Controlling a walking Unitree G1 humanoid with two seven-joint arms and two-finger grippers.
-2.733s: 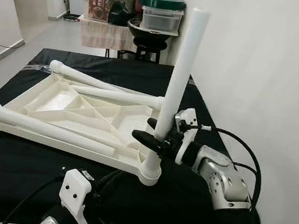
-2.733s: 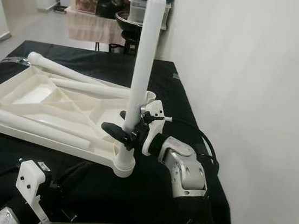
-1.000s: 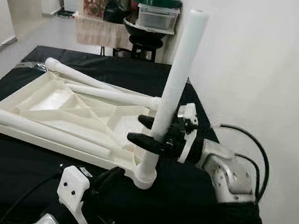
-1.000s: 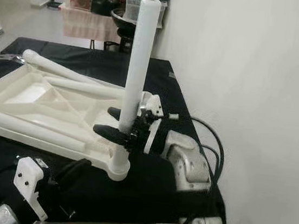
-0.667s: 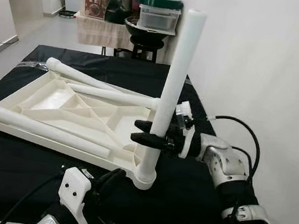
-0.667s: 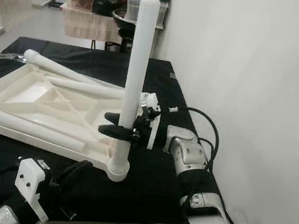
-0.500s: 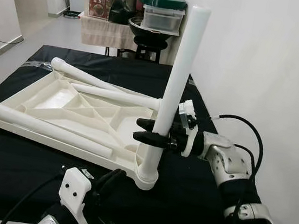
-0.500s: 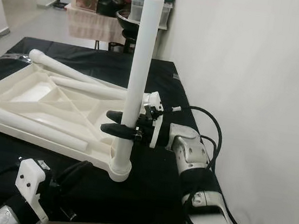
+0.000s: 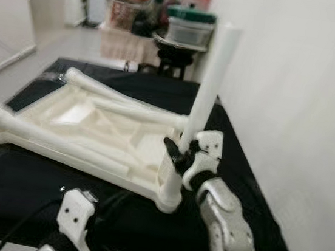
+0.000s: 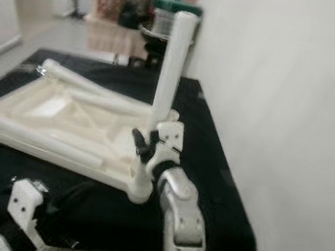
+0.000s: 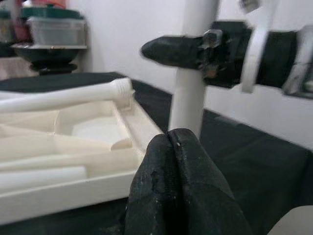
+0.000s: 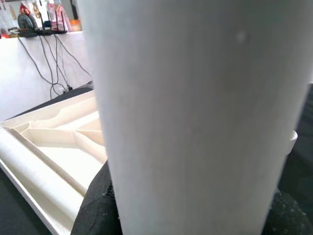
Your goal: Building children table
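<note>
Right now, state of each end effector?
Left end effector: shut, holding nothing, low in front of the table top.
Right end effector: shut on the upright table leg, near its base.

No text, label, brand, number or sign can be read anywhere. The head views are blurred, so the printed front of the box [image 9: 125,15] on the far shelf is a smear of red and brown with no legible letters. The coloured packets [image 12: 48,16] standing along the far wall in the right wrist view are too small to make out any writing.
</note>
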